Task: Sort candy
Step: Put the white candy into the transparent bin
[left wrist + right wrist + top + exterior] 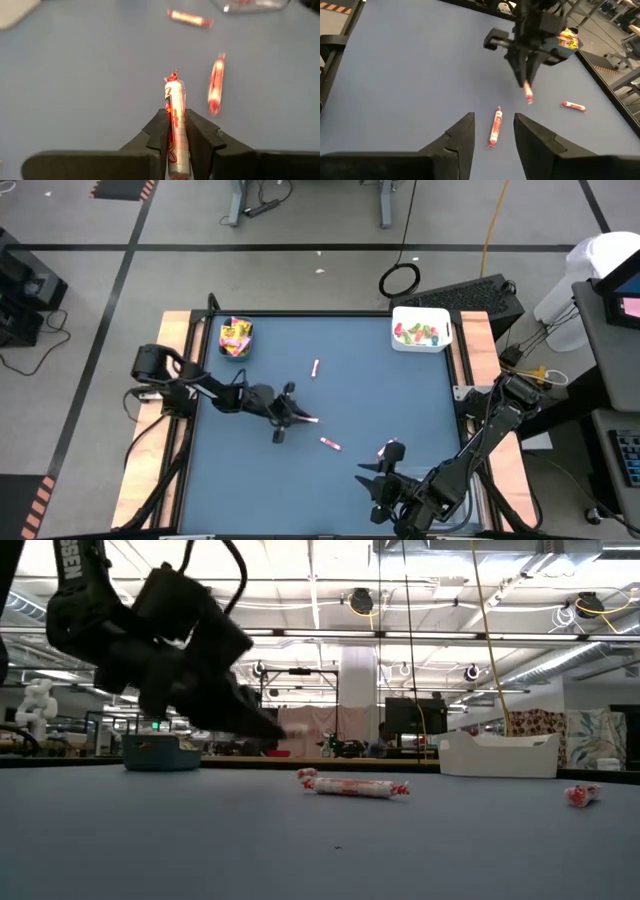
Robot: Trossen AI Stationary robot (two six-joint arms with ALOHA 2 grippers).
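Left gripper (176,132) clamped on a thin pink-white wrapped candy stick (175,125); left wrist view shows it pinched lengthwise. Right wrist view shows the stick clear of the blue table (410,65). Another loose stick (330,444) lies just beside it. Right gripper (493,131) parted, empty.

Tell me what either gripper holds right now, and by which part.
The left gripper pinches a pink-white candy stick near one end; the right gripper is open and empty.

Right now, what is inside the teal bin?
The teal bin holds yellow packets with pink print. Anything underneath them is covered and cannot be seen.
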